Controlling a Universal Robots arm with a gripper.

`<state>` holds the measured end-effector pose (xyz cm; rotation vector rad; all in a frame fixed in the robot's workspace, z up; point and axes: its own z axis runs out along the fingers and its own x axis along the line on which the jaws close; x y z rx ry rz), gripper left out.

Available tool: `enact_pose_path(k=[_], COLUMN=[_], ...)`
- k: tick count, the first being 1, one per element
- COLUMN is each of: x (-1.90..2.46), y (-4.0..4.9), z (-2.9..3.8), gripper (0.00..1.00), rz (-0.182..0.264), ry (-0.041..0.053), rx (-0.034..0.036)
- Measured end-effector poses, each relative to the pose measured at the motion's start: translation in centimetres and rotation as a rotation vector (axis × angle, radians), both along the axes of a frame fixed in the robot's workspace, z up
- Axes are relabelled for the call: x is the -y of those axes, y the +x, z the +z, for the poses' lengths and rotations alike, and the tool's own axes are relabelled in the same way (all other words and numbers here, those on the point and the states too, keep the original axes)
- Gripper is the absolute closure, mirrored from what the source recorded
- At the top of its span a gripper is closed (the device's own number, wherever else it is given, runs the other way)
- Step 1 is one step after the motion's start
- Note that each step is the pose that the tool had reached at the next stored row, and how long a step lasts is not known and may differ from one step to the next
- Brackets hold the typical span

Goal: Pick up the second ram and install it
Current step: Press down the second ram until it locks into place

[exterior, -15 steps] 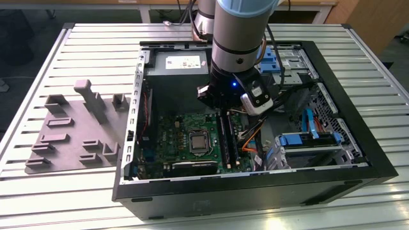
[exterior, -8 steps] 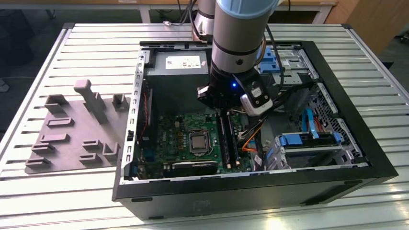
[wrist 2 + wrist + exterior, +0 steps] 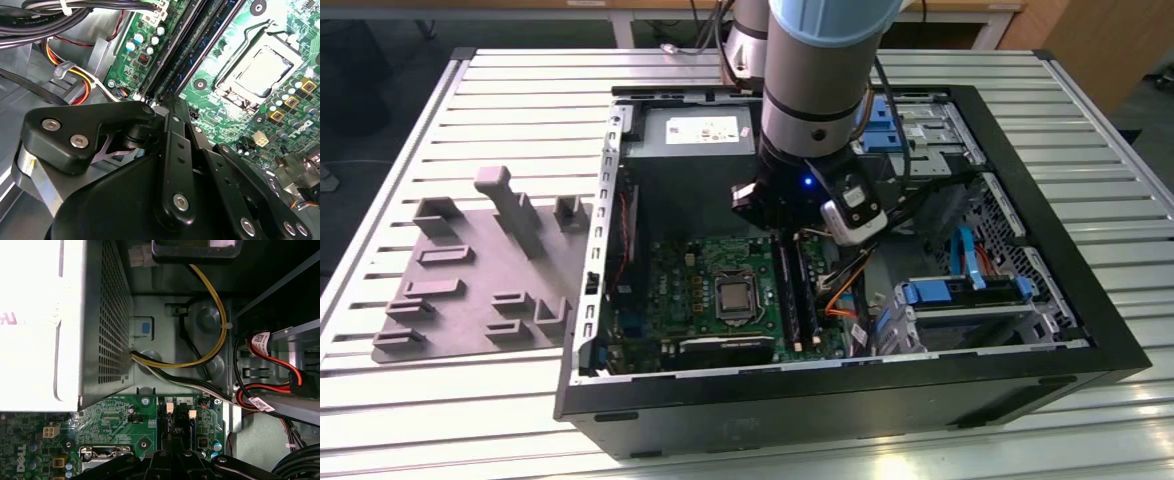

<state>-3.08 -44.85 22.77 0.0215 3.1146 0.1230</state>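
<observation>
**Arm and gripper.** We record one arm reaching straight down into the open computer case [image 3: 1107,370]. In the exterior view the gripper [image 3: 778,232] is low over the motherboard [image 3: 680,290], at the far end of the memory slots [image 3: 809,300]. In the second wrist view its black linkage narrows to a tip [image 3: 170,102] directly above the ends of those slots [image 3: 200,45]. It is closed, but we cannot tell whether it is holding anything.

**Second ram.** In the exterior view we note a long dark strip standing on edge [image 3: 786,285], running from beneath the gripper along the slots towards the near wall of the case. We take this for the second ram. We cannot tell whether it is seated in its slot or touching the gripper.

**Motherboard fittings.** The processor socket [image 3: 736,297] lies just beside the slots, on the exterior view's left of them. In the second wrist view it shows as a silver square [image 3: 257,72].

**Case contents.** In the first wrist view we list a perforated grey power supply box [image 3: 107,320], a yellow cable bundle [image 3: 217,305] and red cables [image 3: 292,372].

**Outside the case.** A grey moulded fixture plate [image 3: 460,300] with upright posts lies on the slatted table [image 3: 454,430], well apart from the gripper, on the exterior view's left.
</observation>
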Motion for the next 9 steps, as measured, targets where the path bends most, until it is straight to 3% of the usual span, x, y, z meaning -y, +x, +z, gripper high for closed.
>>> enact_pose_path(k=[9], x=[0.0], y=[0.0], z=[-0.25], gripper=[0.89], rz=[0.0], ry=[0.0], rx=[0.0])
